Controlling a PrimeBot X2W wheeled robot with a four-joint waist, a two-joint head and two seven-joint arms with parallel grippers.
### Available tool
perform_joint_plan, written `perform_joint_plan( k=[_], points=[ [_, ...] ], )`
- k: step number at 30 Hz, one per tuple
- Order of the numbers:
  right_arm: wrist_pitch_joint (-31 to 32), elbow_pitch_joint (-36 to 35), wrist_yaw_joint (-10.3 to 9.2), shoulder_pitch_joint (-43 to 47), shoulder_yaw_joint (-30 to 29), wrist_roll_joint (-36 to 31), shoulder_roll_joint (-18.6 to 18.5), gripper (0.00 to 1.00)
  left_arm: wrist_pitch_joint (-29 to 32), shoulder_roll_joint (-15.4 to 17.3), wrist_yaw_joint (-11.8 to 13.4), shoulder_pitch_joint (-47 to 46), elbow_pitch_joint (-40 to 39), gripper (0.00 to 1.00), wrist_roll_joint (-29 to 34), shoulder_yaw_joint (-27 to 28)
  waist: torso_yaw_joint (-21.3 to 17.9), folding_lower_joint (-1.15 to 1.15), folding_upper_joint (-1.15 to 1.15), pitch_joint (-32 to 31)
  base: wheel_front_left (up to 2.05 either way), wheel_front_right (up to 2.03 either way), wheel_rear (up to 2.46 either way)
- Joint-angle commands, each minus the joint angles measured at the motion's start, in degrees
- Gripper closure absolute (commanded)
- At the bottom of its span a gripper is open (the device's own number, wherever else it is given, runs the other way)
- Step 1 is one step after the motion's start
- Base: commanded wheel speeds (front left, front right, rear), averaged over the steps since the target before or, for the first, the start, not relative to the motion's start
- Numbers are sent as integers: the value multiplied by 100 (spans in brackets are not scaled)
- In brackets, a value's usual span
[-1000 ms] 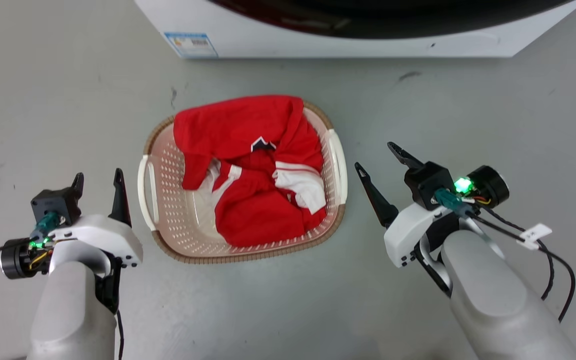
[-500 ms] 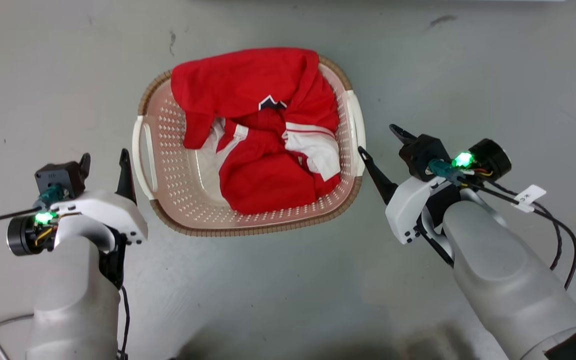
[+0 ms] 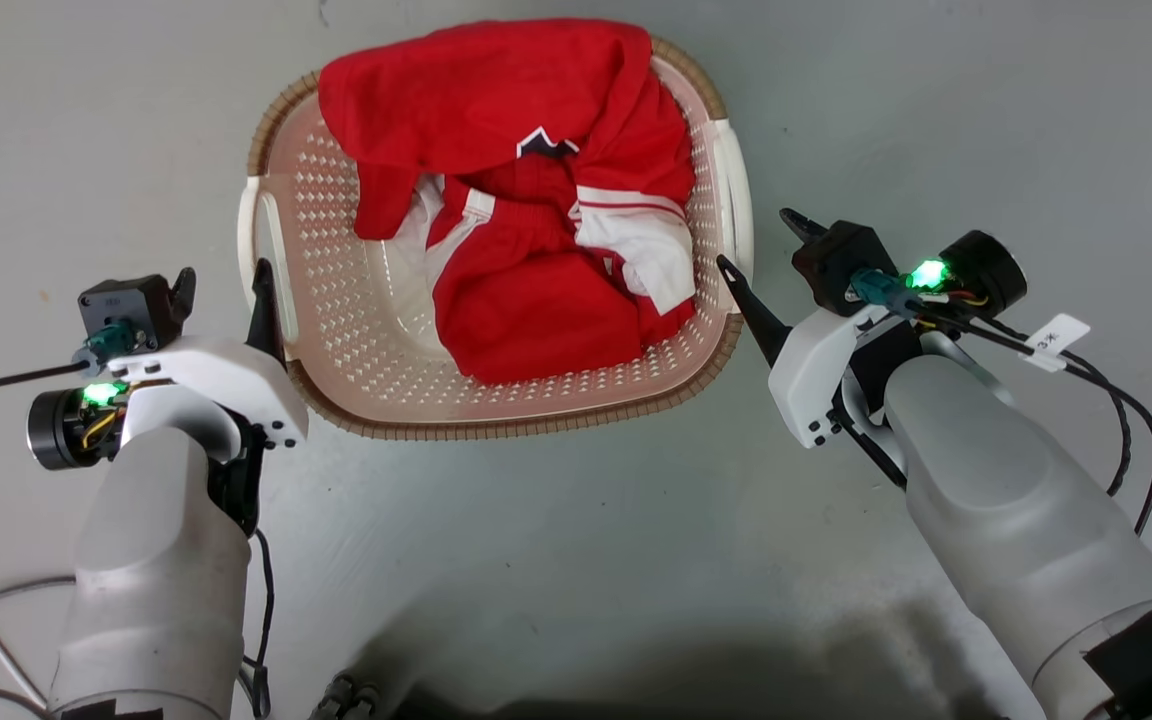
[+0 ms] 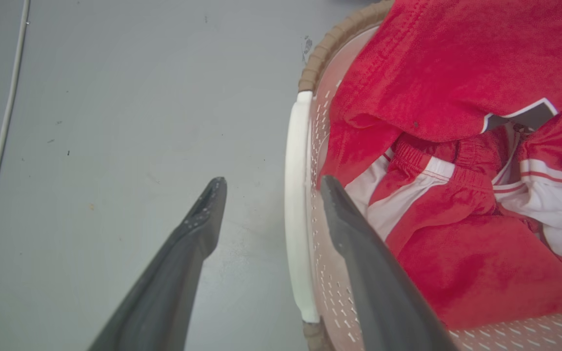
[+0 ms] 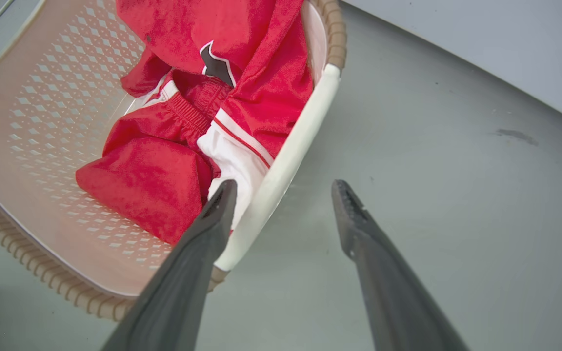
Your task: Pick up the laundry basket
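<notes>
- The laundry basket (image 3: 496,428) sits on the grey floor (image 3: 576,580), btwn the 2 arms.
- Red and white clothes (image 3: 526,330) lie in it.
- L gripper (image 3: 224,272): wide open, holds nothing. One finger is over the basket's inside, the other over the floor, w/ the left white handle (image 4: 294,209) btwn them.
- R gripper (image 3: 754,238): wide open, empty too, w/ the right white handle (image 5: 291,161) btwn its fingers.
- Can't tell if any finger touches a handle.
</notes>
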Motion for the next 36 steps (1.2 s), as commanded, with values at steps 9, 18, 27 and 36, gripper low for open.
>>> perform_joint_plan(
  k=[9,18,27,36],
  points=[
    [-9,450,-5,-469,226,97,61,0,-16,-78,-23,-407,315,0,-11,-154,86,0,0,396,0,0,0],
    [-5,610,-5,-576,323,162,69,0,-16,-142,-31,-592,511,18,-58,-279,112,0,0,555,0,0,0],
    [7,738,-5,-645,386,199,57,100,4,-240,-32,-712,740,100,-114,-441,116,0,0,586,0,0,0],
    [-16,847,13,-480,483,287,146,100,-5,-306,-37,-628,842,100,-257,-536,164,0,0,299,0,0,0]
  ],
)
